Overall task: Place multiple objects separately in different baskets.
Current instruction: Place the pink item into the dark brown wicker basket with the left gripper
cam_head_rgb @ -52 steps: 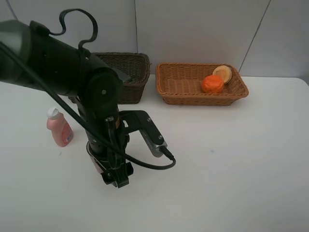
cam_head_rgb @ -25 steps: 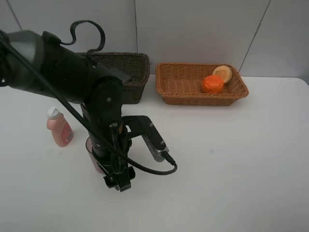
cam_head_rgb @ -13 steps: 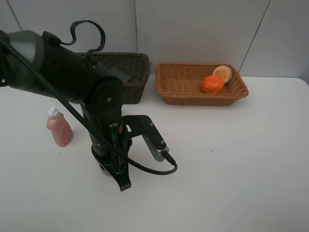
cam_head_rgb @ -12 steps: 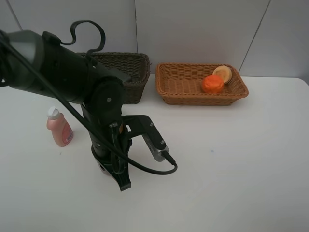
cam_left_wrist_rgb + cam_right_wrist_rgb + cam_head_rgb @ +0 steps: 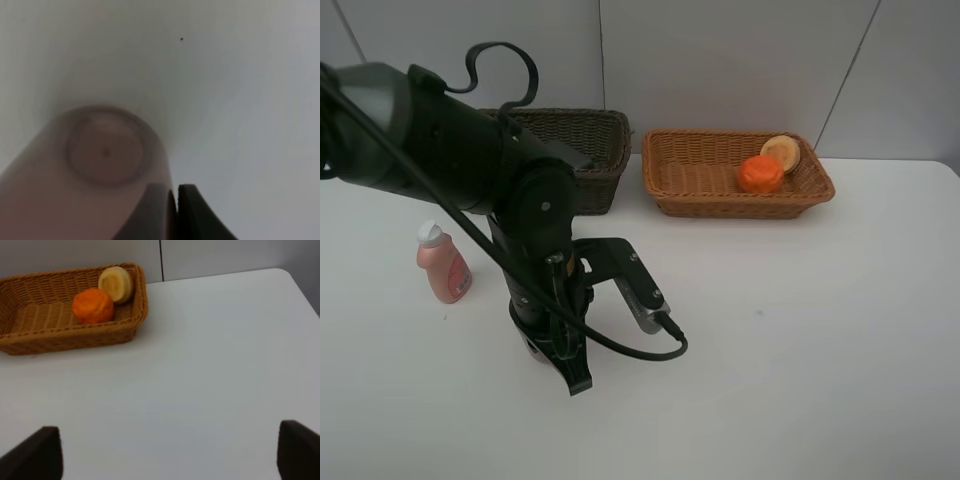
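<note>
Standing along the far edge of the tabletop [image 5: 820, 330] are the dark basket [image 5: 595, 140] and the tan basket [image 5: 700, 175], which holds the orange [image 5: 760, 173]. Near the left edge stands the pink bottle [image 5: 443, 268]; beside it the left gripper [image 5: 175, 212] pinches the wall of the mauve cup [image 5: 105, 150]. The right gripper [image 5: 167, 452] gapes, empty.

- Left arm [image 5: 450, 150]: black, entering from the left edge of the high view, bent at the elbow, wrist pointing steeply down.
- Left end effector [image 5: 578, 378]: fingers [image 5: 197, 210] pressed together on the wall of a translucent mauve cup [image 5: 100, 150], one finger inside it and one outside.
- Right end effector [image 5: 170, 445]: jaws spread wide, holding nothing. Only its two dark fingertips [image 5: 42, 452] show.
</note>
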### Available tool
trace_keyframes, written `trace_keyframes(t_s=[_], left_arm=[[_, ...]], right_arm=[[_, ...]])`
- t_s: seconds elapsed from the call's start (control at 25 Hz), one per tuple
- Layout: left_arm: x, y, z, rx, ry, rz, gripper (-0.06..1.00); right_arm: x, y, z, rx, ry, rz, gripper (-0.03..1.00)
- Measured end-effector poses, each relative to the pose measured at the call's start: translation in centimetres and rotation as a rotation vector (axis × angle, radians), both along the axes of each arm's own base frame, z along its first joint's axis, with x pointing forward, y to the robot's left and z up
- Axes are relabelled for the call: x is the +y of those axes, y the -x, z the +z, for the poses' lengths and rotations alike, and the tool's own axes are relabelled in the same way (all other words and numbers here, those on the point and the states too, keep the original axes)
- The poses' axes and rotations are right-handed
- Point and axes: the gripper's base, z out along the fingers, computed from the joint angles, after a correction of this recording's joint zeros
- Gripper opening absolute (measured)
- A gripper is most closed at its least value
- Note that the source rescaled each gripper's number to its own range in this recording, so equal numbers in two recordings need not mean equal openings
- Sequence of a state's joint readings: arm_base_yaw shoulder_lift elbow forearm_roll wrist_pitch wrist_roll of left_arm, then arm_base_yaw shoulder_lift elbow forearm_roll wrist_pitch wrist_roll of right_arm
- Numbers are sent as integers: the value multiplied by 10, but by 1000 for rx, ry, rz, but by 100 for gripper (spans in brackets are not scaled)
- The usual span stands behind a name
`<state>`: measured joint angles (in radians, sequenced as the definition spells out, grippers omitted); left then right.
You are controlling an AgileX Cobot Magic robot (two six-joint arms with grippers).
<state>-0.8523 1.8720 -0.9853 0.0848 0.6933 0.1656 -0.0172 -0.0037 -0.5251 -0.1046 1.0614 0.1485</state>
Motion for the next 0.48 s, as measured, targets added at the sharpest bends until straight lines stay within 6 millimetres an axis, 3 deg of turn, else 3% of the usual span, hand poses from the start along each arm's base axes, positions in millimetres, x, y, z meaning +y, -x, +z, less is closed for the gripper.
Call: trace_keyframes(t_s=[0.36, 0.48], left_arm=[[0, 0, 2, 0, 0, 1, 0], [-2, -2, 11, 3, -8, 4, 0]], right_arm=[[0, 0, 0, 0, 0, 0, 94], [0, 0, 0, 0, 0, 0, 94]])
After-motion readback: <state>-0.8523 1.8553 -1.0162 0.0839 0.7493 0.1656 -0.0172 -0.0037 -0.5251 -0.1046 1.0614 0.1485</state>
